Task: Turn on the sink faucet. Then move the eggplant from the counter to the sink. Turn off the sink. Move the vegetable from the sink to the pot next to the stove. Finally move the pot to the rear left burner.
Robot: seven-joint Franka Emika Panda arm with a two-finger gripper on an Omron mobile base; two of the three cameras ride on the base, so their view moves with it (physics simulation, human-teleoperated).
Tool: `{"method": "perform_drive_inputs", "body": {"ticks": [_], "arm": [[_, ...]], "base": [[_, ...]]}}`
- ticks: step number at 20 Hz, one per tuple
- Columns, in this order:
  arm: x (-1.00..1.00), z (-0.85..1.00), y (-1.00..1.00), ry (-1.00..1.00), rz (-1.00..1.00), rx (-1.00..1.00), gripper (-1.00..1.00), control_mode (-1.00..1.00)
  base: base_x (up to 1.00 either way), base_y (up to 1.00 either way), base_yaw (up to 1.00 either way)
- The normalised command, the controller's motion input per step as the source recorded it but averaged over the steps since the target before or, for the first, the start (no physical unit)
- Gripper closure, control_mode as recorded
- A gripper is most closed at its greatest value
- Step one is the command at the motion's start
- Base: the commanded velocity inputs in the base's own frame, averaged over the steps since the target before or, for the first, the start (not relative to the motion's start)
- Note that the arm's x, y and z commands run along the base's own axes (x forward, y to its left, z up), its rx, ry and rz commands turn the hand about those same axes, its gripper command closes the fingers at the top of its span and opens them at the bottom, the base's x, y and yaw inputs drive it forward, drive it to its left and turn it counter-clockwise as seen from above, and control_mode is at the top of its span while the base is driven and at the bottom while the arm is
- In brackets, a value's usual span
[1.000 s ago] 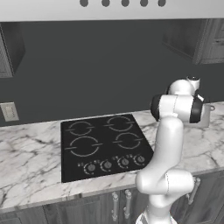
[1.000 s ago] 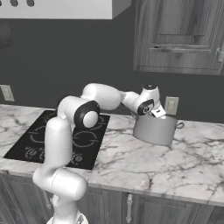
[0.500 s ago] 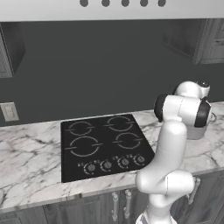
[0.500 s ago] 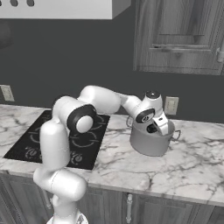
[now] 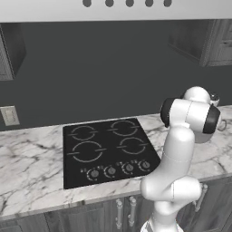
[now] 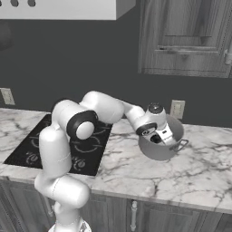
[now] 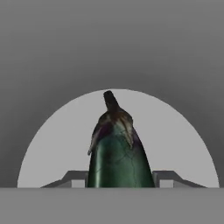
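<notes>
My gripper (image 6: 158,138) reaches down into the grey metal pot (image 6: 162,149), which stands on the marble counter to the right of the stove (image 6: 59,145). In the hand view the gripper (image 7: 118,179) is shut on the eggplant (image 7: 116,153), dark purple-green with its stem pointing at the pot's pale round bottom (image 7: 179,144). The grey pot wall (image 7: 112,43) rises all around it. The black cooktop (image 5: 106,149) has its rear left burner (image 5: 84,132) bare. My arm's elbow (image 5: 190,115) hides most of the pot in the left base view.
Control knobs (image 5: 111,171) line the stove's front edge. A wall outlet (image 6: 176,108) sits just behind the pot, with a dark wall cabinet (image 6: 186,41) above it. A range hood (image 5: 118,9) hangs over the stove. Marble counter (image 6: 181,181) stretches to the front and right.
The hand has sunk from above the pot's rim down into the pot, carrying the eggplant with it. The elbow has swung slightly to the right.
</notes>
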Motion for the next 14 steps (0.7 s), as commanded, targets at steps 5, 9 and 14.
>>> {"method": "perform_drive_inputs", "body": {"ticks": [5, 9, 14], "arm": [[-0.05, -0.02, 0.01, -0.03, -0.02, 0.0, -1.0, -1.0], [-0.03, 0.04, 0.0, -0.04, -0.03, 0.0, -1.0, -1.0], [-0.08, 0.25, 0.03, -0.08, -0.03, -0.02, -1.0, -1.0]], "base": [[0.0, 0.0, 0.0], [0.0, 0.0, 0.0], [0.0, 0.0, 0.0]]}}
